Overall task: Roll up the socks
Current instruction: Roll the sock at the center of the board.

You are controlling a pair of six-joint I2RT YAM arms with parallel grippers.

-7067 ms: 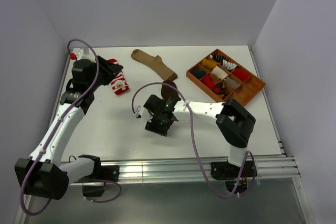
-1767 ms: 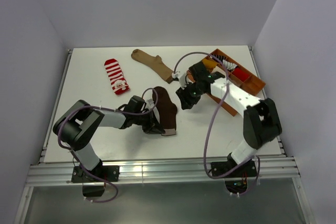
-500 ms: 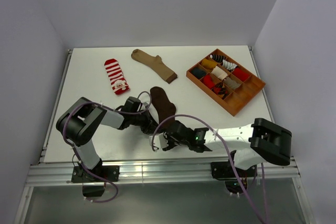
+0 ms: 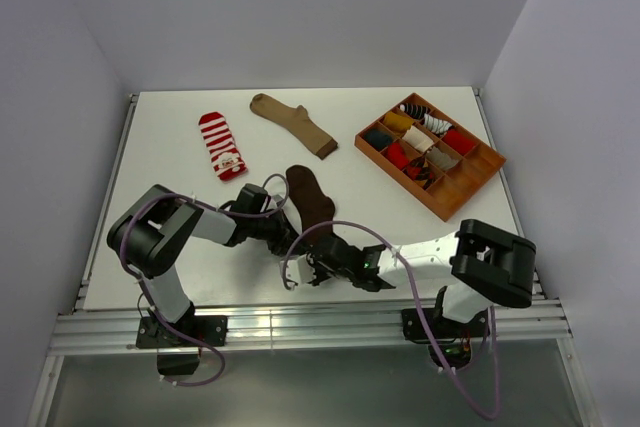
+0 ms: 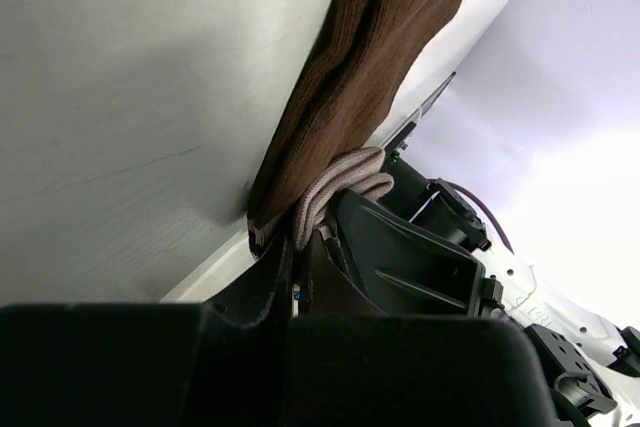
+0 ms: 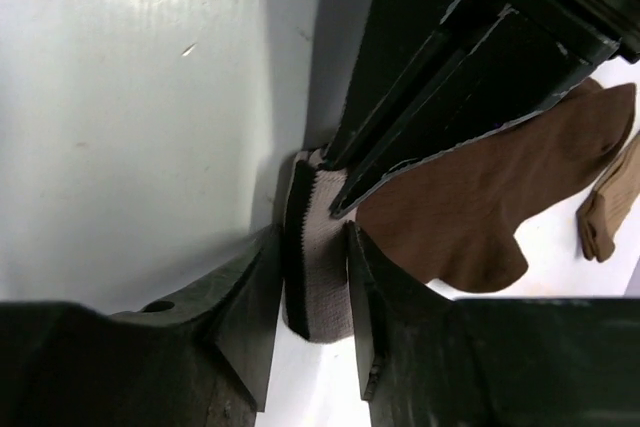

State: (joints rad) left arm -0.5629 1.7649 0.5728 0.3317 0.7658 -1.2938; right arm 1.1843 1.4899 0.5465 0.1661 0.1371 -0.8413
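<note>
A dark brown sock [image 4: 311, 199] lies flat near the table's front centre, its pale striped cuff [image 6: 322, 267] toward the near edge. My left gripper [image 4: 289, 238] lies low on the table, shut on that cuff [image 5: 340, 185] from the left. My right gripper [image 4: 314, 266] comes in from the right. Its gripper [image 6: 312, 237] stands around the same cuff with a finger pressed on each side. A red-and-white striped sock [image 4: 222, 145] and a plain tan sock [image 4: 295, 123] lie flat farther back.
An orange compartment tray [image 4: 470, 183] at the back right holds several rolled socks. The two grippers are nearly touching at the cuff. The table's front rail [image 4: 300, 319] runs just in front of the right gripper.
The right gripper's jaws have closed in onto the cuff. The left gripper has come across and down to the sock and shut on the cuff.
</note>
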